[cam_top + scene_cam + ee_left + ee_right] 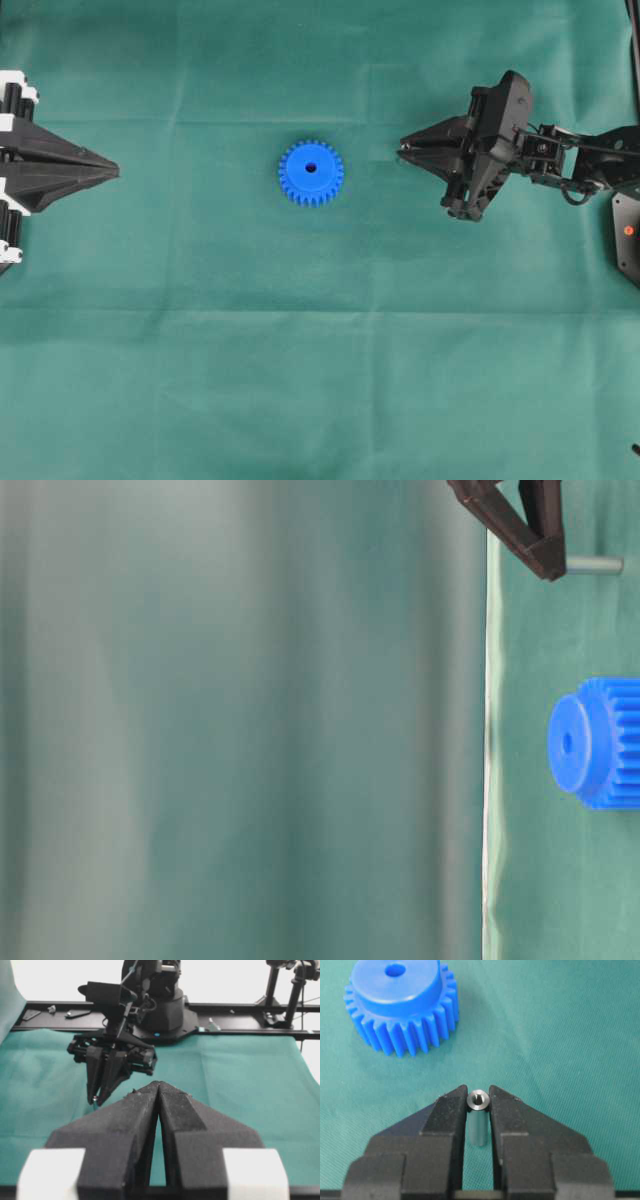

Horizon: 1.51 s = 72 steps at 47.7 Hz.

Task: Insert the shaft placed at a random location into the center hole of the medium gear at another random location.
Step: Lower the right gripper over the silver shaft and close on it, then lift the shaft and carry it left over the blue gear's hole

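Altogether one medium gear [400,1005], one shaft [478,1101] clamped in right hand [479,1097], left hand [158,1087] together.

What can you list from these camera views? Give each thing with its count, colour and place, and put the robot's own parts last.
medium gear: one, bright blue, lying flat on the cloth near the middle, between the two arms.
center hole: one, dark, in the gear's raised hub, nothing in it.
shaft: one, silvery-grey, pinched between the right tool's fingertips, apart from the gear.
cloth: one, green, covering the table.
left tool: one, black, at the left edge, shut on nothing.
right tool: one, black, to the right of the gear, shut on the shaft.
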### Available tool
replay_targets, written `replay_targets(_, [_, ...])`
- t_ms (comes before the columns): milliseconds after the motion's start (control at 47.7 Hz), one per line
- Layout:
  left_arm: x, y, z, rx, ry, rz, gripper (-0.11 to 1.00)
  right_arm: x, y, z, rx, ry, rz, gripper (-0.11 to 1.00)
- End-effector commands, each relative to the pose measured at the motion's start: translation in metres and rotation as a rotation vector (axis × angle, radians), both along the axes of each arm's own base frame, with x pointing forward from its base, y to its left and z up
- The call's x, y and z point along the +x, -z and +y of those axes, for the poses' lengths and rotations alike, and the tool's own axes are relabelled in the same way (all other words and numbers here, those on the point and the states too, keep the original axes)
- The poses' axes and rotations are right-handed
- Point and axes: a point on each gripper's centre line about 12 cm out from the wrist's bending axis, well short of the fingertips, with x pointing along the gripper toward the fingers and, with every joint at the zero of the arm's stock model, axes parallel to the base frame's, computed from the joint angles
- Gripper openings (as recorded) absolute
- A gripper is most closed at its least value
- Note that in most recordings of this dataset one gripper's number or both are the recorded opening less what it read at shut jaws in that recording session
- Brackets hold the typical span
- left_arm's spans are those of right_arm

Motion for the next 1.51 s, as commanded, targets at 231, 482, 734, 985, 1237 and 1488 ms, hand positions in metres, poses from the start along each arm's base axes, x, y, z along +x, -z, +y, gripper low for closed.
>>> replay_targets(231, [0.002,-0.004,0.000,0.005,0.001,-0.011,0.00,0.008,-0.048,-0.002,-0.004,-0.002,-0.064,0.14])
replay_targets(482, [0.002,-0.004,0.000,0.003,0.000,-0.008,0.00,0.010,-0.055,-0.002,0.000,-0.004,-0.051,0.14])
replay_targets(734, [0.002,-0.004,0.000,0.005,0.001,-0.006,0.00,0.010,-0.054,-0.002,0.001,-0.004,-0.048,0.14])
replay_targets(985, [0.002,-0.004,0.000,0.005,0.001,-0.008,0.00,0.014,-0.057,0.000,-0.001,-0.014,-0.059,0.14])
replay_targets(1237, [0.002,-0.004,0.000,0.005,0.001,-0.006,0.00,0.035,-0.062,0.005,0.002,-0.045,-0.072,0.14])
replay_targets(1488, [0.002,-0.004,0.000,0.003,0.001,-0.011,0.00,0.071,-0.063,0.012,0.009,-0.083,-0.058,0.14])
